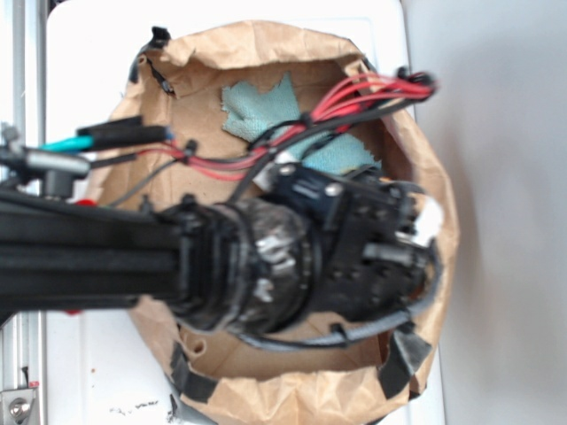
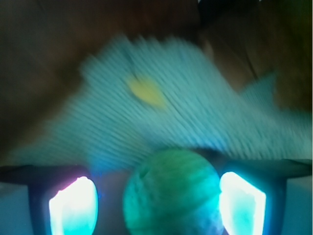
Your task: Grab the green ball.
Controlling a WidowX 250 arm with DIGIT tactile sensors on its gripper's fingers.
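Arm (image 1: 133, 252) extended horizontally from the left edge of the exterior view, reaching across a brown paper bag (image 1: 266, 390) with rolled rim and black tape patches. Wrist and gripper housing pointed right and downward into the bag, covering most of its interior. Red and black cables (image 1: 354, 97) looped above the wrist. A teal cloth (image 1: 261, 106) lay on the bag floor beyond the arm, partly hidden by it.

In the wrist view, the ball (image 2: 171, 193) sat between the two fingers (image 2: 73, 205), at the bottom centre, with the cloth spread behind it carrying a small yellow mark (image 2: 145, 92). The gripper (image 2: 157, 203) stood released: a visible gap remained between the left finger and the ball. The picture was blurred, so contact could not be confirmed. The ball was not visible in the exterior view.
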